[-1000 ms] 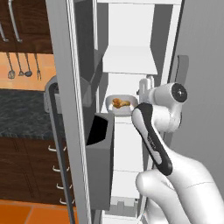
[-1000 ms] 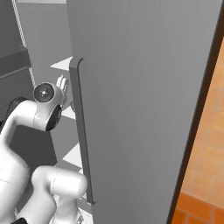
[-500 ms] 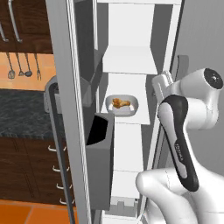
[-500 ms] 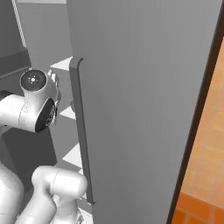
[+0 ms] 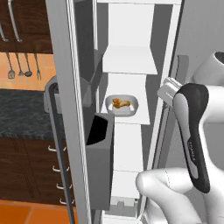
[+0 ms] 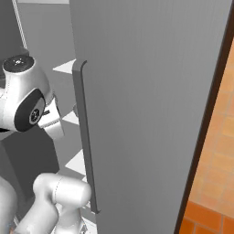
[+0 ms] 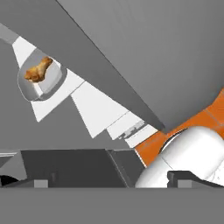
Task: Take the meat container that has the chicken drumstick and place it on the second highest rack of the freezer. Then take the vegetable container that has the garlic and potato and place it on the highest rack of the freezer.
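Drumstick tray parked in the freezer [image 5: 131, 52]

The tray [image 5: 122, 105] with the drumstick [image 5: 120, 103] sat on the freezer's second rack [image 5: 131, 114]; couldn't tell if the gripper was open or closed.

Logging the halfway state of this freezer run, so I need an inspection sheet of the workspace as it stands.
Surface: freezer open, white shelves stacked inside.
Job's things: meat container with the chicken drumstick sits on the second highest rack; highest rack bare; vegetable container nothing seen.
Clutter: dark door bin on the left.
Grippers: hand raised outside the shelves, apart from the container; fingers hidden.
Cables: nothing seen.
Surroundings: grey door with long handle, hanging utensils, orange floor.
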